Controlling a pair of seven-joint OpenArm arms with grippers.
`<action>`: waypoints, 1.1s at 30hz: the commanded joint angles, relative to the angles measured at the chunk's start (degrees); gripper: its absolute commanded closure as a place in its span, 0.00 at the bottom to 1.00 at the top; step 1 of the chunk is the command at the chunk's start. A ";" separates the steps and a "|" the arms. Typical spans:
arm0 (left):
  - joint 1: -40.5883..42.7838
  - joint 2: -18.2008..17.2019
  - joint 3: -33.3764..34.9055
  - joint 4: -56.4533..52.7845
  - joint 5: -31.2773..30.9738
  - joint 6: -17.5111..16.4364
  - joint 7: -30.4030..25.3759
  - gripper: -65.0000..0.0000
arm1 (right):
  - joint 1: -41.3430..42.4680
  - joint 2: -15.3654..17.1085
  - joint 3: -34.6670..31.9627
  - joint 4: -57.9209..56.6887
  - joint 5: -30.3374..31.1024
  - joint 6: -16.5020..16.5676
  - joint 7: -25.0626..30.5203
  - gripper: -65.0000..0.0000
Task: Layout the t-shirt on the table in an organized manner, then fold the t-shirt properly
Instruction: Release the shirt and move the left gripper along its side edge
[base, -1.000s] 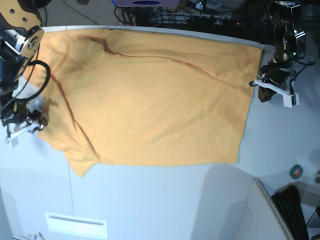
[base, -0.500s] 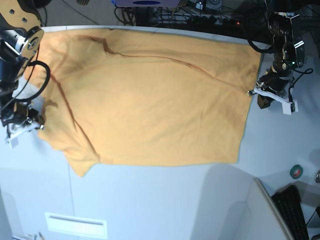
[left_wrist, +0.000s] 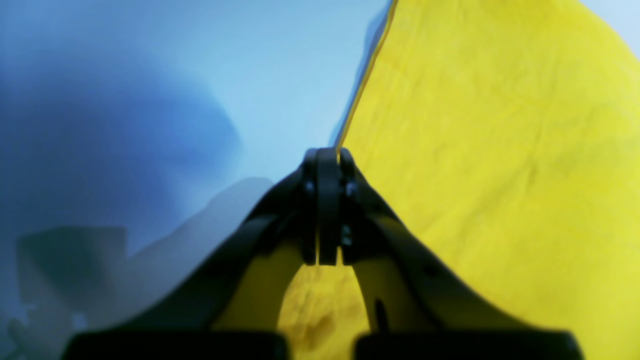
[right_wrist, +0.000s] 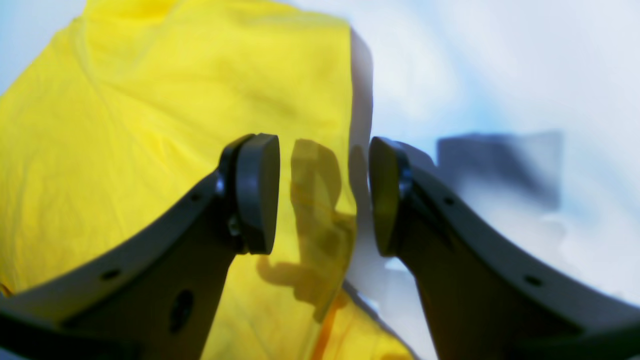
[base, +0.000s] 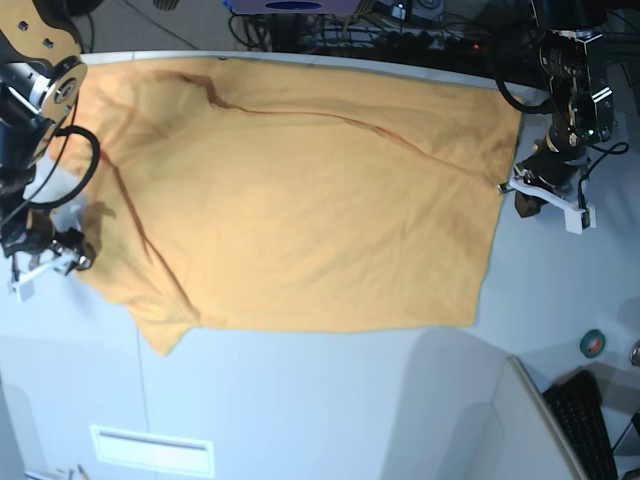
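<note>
the t-shirt (base: 300, 190) lies spread flat across the upper half of the table (base: 300, 400), its far edge running along the table's 12 o'clock rim and its near hem ending about mid-table; a sleeve corner points toward 7 o'clock. long creases cross the cloth from 10 o'clock toward 3 o'clock. open tabletop extends from the near hem down to 6 o'clock, with narrower bare strips at 3 and 9 o'clock. the left gripper (base: 512, 187) sits at the shirt's 3 o'clock edge; in the left wrist view its jaws (left_wrist: 322, 165) are pressed together right at the hem line, but whether cloth is caught between them cannot be told. the right gripper (base: 58, 255) stands at the 9 o'clock edge beside the sleeve; in the right wrist view its jaws (right_wrist: 322, 195) are spread apart, straddling the sleeve's edge without gripping it, table showing beyond the outer finger (right_wrist: 387, 195).
</note>
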 joint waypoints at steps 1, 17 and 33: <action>-0.43 -1.00 -0.40 0.99 -0.65 -0.34 -1.13 1.00 | 1.79 0.99 0.12 0.62 0.91 0.26 1.78 0.57; -0.34 -1.00 -0.40 0.99 -0.65 -0.34 -1.13 1.00 | 3.81 1.16 0.03 -5.62 0.91 0.26 2.66 0.73; -10.37 -2.23 0.22 -0.77 4.10 -0.34 6.17 0.68 | 3.81 1.25 0.03 -5.35 0.91 0.26 2.57 1.00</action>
